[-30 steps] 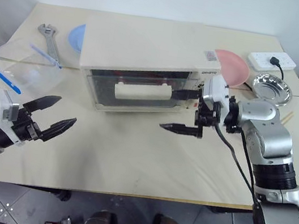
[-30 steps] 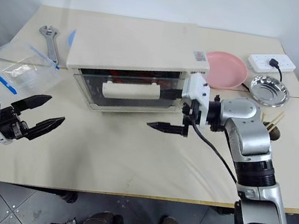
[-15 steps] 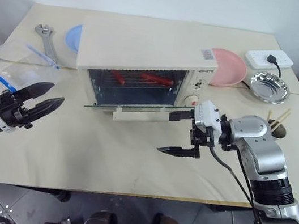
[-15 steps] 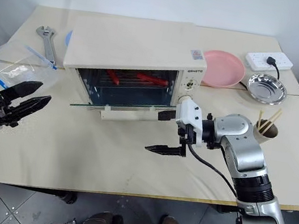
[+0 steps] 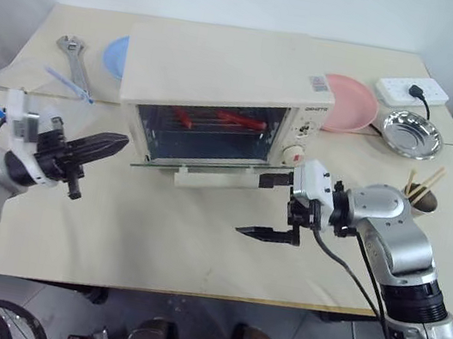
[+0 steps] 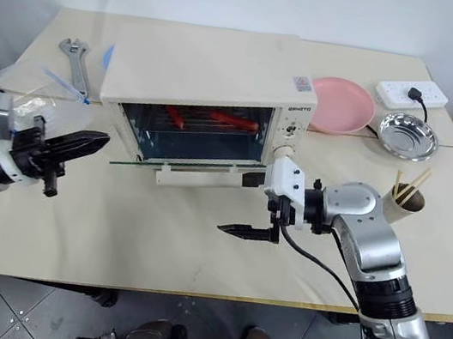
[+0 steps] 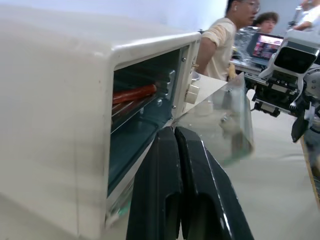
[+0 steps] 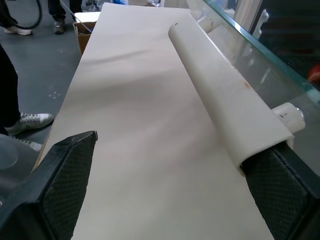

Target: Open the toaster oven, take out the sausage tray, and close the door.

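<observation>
Two changes: door [image 5: 202, 162] now dropped partway, centre frame, toaster oven [image 5: 222, 90] open; left gripper [image 5: 100, 147] snapped closed, empty, moved toward opening. Right gripper [image 5: 271, 205] wide under handle. Sausage tray [image 5: 217, 119] inside, next.

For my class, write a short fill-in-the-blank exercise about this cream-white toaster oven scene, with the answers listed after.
1. The glass door of the cream-white toaster oven hangs ____.
2. The long sausages inside are coloured ____.
3. The left gripper's black fingers are ____.
4. The round pink plate lies on the oven's ____ side.

Answers: open; red; shut; right
</observation>
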Tool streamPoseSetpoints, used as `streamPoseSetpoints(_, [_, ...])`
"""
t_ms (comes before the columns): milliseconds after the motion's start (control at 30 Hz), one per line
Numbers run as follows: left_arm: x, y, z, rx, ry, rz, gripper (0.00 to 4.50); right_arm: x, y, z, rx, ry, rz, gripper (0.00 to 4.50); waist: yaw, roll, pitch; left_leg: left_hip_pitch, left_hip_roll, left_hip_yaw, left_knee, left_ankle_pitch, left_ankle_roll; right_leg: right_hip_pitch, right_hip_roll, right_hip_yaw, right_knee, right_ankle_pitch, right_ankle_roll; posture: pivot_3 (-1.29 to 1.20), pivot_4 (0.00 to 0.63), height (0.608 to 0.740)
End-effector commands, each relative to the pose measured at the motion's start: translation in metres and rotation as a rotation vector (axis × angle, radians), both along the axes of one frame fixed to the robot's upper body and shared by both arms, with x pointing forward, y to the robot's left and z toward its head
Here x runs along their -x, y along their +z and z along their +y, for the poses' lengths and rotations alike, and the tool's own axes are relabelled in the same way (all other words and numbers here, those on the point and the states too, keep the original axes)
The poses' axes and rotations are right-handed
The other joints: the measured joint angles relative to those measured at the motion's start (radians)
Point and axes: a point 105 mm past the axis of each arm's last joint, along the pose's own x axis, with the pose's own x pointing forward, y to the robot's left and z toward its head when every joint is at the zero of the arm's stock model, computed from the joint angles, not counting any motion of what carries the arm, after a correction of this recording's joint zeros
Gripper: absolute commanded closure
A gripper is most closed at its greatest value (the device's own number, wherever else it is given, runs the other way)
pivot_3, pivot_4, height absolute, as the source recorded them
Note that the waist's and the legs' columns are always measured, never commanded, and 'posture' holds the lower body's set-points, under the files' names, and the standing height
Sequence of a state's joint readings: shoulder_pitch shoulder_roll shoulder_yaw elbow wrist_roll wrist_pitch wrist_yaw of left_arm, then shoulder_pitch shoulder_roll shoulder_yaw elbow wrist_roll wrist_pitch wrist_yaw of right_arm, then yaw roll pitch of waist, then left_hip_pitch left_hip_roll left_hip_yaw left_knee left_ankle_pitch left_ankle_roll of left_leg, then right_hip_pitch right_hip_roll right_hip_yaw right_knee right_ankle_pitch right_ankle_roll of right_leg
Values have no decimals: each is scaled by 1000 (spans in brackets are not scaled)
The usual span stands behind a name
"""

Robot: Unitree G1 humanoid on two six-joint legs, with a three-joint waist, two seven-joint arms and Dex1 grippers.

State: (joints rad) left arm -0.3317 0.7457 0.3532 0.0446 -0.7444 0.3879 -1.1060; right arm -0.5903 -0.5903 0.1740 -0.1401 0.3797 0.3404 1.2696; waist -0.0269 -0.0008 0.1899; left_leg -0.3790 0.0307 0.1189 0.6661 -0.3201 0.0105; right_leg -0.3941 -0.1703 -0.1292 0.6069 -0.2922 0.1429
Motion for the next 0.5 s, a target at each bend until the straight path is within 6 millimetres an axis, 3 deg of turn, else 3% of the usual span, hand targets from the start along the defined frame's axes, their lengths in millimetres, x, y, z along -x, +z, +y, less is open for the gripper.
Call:
streamPoseSetpoints(33, [-11, -5, -6, -72, -10, -5, 4451, 10, 9, -3, -15, -1, -26, 0, 0, 0, 0, 0, 0, 1, 0, 0, 0, 0, 0, 0, 0, 0, 0, 0, 150, 740])
streamPoseSetpoints(200, [-16, -18, -24, -149, -118, 41, 4451, 18, 0, -14, 15, -77, 15, 0, 7, -1, 0, -5, 0, 0, 1, -1, 0, -2, 0, -2, -1, 0, 0, 0, 150, 740])
streamPoseSetpoints(500, [-24, -32, -40, -273, -252, 85, 4451, 34, -17, -53, 187, -191, 107, 0, 23, -3, 0, -9, 0, 0, 9, -1, 1, -4, 1, -2, -1, 0, 0, 0, 150, 740])
